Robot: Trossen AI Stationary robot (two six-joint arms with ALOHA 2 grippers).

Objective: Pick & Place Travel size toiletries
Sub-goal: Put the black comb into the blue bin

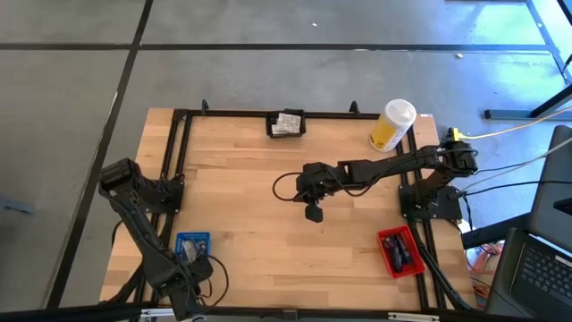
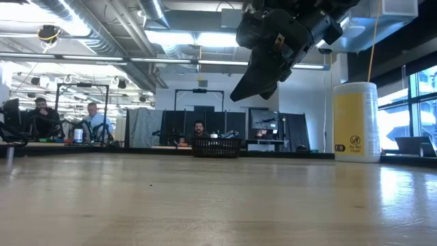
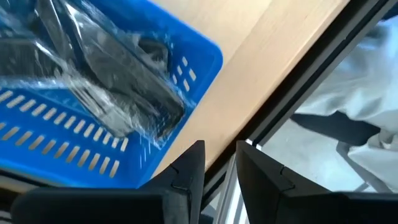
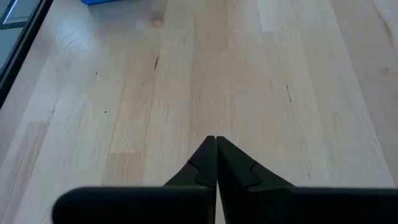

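Silvery-white sachets (image 1: pixel 287 122) lie in a small black basket (image 1: pixel 273 131) at the table's far edge. Slim grey sticks in clear wrap (image 3: pixel 118 93) fill the blue tray (image 3: pixel 186 68) near the left near corner. Dark tubes (image 1: pixel 399 249) lie in the red tray (image 1: pixel 387 259) at the right near side. My right gripper (image 4: pixel 216 144) is shut on nothing and hangs above the bare table middle (image 1: pixel 313 213), well off the wood in the low view (image 2: pixel 254 87). My left gripper (image 3: pixel 219 163) sits by the blue tray at the table's near edge, its fingers a narrow gap apart.
A tall yellow container with a white cap (image 1: pixel 393 125) stands at the far right corner, also showing in the low view (image 2: pixel 355 123). A black frame (image 1: pixel 179 143) runs along the table's sides. People sit in the room beyond the far edge (image 2: pixel 92 123).
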